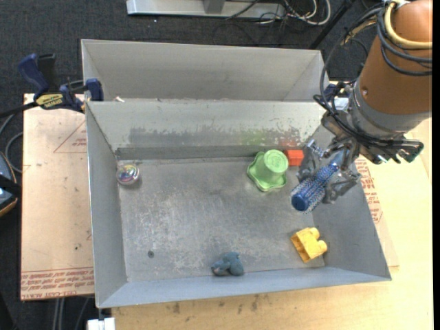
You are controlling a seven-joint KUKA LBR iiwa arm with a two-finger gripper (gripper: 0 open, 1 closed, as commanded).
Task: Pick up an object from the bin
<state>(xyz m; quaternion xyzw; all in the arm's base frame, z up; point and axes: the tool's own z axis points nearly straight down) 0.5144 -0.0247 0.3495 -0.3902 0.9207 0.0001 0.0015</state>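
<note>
My gripper hangs over the bin's right side, shut on a blue bristly roller-like cylinder that sticks out down-left from between its fingers, above the floor. A green cup-shaped thing lies just left of it, by the back wall. Just to the right of that sits a small orange block. Below the held cylinder, a yellow toy block rests on the floor.
A grey-blue lump lies near the front wall. A small shiny ball sits at the back left corner. The arm with its orange cover and cables comes in from the upper right.
</note>
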